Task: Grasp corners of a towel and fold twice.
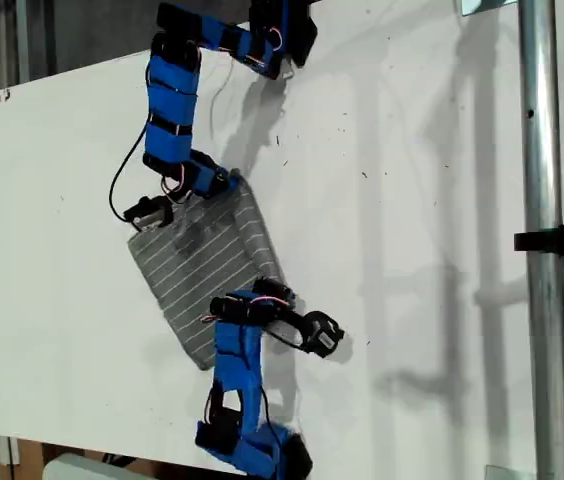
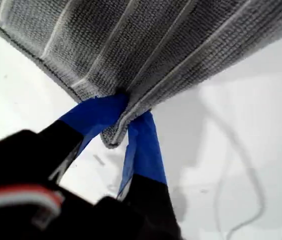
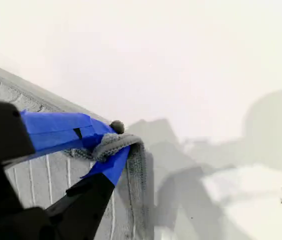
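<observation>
— Where's the towel [image 1: 207, 268]?
— On the white table [image 1: 412, 200], lying between your two arms in the exterior view, already doubled over.
— And the jaws?
— My first gripper [image 2: 123, 120] is clamped on a corner [image 2: 112, 137], folded layers pinched between blue fingers [image 2: 143, 145]. My second gripper [image 3: 112, 145] is closed on a bunched edge of the cloth.
</observation>
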Motion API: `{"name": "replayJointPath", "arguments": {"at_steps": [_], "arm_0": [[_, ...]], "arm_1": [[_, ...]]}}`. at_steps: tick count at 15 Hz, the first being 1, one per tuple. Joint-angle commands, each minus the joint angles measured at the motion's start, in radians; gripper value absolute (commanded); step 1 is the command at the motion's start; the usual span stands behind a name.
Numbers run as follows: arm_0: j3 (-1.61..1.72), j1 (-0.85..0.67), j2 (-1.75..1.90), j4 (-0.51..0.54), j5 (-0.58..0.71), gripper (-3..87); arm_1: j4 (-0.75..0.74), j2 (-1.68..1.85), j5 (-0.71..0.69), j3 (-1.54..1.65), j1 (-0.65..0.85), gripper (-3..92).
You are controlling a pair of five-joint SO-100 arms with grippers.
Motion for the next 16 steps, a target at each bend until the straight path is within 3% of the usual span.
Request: {"name": "replayJointPath", "arguments": {"at_steps": [1,4,6,10,13,16], "arm_0": [[-0.006,0.161,0.117,0.025,-0.051,-2.9],[-0.009,0.328,0.133,0.005,-0.204,-2.9],[0.002,0.365,0.181,0.005,-0.259,-2.9],[0.181,0.209,0.380,0.002,-0.144,-2.9],[0.469,-0.023,0.614,-0.075,0.000,-2.9],[0.663,-0.258,0.779,-0.075,0.143,-2.9]], "arm_1": [[0.055,0.233,0.161,0.060,-0.163,-0.3],[0.126,0.370,0.403,0.097,-0.414,-0.3],[0.123,0.388,0.480,0.071,-0.479,-0.3],[0.052,0.296,0.285,-0.052,-0.232,-0.3],[0.052,0.083,0.094,-0.336,-0.021,-0.3],[0.012,-0.207,-0.072,-0.678,0.149,-0.3]]}}
